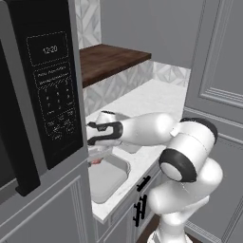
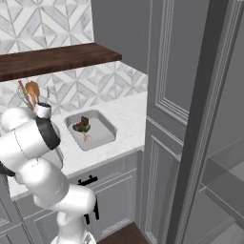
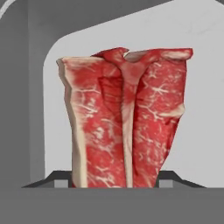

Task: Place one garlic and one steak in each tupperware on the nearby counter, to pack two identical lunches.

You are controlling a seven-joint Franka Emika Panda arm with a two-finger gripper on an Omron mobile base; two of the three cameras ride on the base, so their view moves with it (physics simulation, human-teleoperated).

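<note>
Steak (image 3: 127, 118), red and marbled with a pale fat edge, stands clamped between the jaws of the gripper (image 3: 116, 183), held over a pale grey tupperware (image 1: 107, 182) on the white bench (image 1: 156, 102); further right, the second tupperware (image 2: 102, 138) holds a small dark item.

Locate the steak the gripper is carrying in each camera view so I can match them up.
Left base view: the steak is a red sliver under the gripper, at the left edge of the tupperware.
Right base view: cannot place it; the dark red piece in the tupperware there may be another steak.
Hand view: the steak is centred, between the finger tips.
Shared landmark: the dark wooden shelf.
</note>
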